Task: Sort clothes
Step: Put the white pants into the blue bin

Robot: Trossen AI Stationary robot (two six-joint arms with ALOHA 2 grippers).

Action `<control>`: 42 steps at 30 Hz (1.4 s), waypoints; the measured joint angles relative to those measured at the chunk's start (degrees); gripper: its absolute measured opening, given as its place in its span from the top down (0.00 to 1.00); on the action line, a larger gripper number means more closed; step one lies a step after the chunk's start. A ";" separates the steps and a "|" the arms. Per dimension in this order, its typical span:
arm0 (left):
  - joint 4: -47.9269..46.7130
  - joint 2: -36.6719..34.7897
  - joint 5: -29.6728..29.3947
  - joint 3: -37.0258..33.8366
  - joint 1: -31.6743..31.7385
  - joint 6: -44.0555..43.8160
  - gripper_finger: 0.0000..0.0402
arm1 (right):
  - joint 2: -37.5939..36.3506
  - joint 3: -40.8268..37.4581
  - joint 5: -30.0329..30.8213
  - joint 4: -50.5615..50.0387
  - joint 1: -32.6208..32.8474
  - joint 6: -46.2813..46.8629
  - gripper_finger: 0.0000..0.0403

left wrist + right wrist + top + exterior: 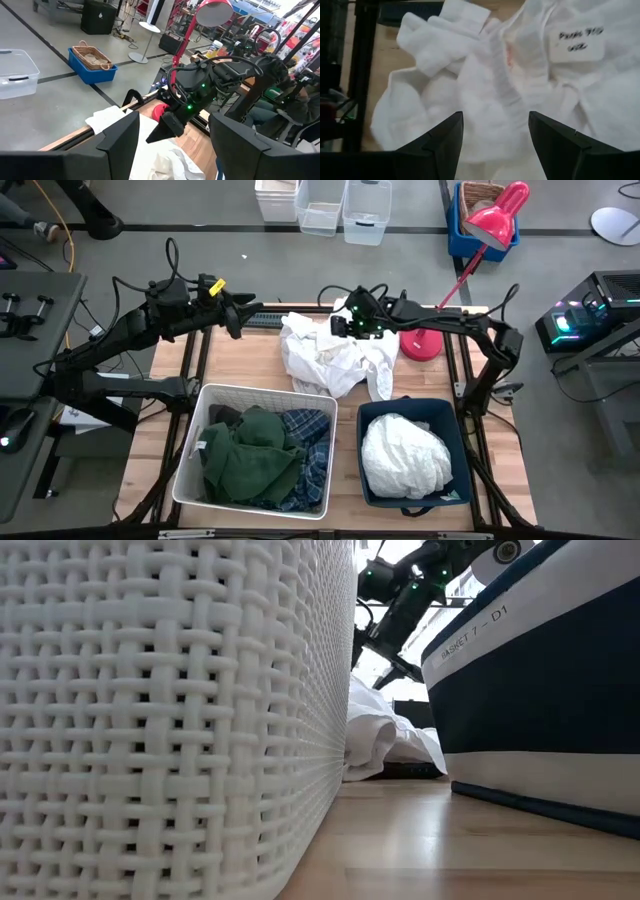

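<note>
The right gripper (492,150) hangs with fingers spread over the white pile (335,352), which lies just behind the navy bin (370,480). It should sink into the thick fold below and pinch one piece only. The left gripper (172,150), also spread and holding nothing, waits off the pile's far side from the red lamp (425,342).

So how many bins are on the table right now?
2. The white woven bin sits at the near left, holding the dark green garment and plaid shirt. The navy bin sits right of it, holding a white bundle.
</note>
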 joint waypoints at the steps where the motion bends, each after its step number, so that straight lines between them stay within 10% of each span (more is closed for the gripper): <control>1: 0.00 0.00 0.00 0.00 0.00 0.00 0.43 | 0.00 0.00 0.34 -0.09 -0.17 -0.64 0.45; 22: 0.07 0.00 -0.02 -0.02 0.02 -1.95 0.43 | 9.41 0.02 -0.52 2.98 -1.61 -10.27 0.47; 27: 0.07 0.00 -0.06 -0.02 0.02 -2.01 0.43 | 9.38 0.00 -0.73 3.15 -1.46 -11.15 0.82; 29: 0.07 0.00 -0.10 0.00 0.02 -2.01 0.43 | 8.05 -0.04 -0.73 3.38 -1.12 -13.37 0.95; 42: 0.07 0.00 -0.46 -0.01 0.02 -1.92 0.43 | -16.19 3.34 -3.76 0.87 0.81 -17.19 0.99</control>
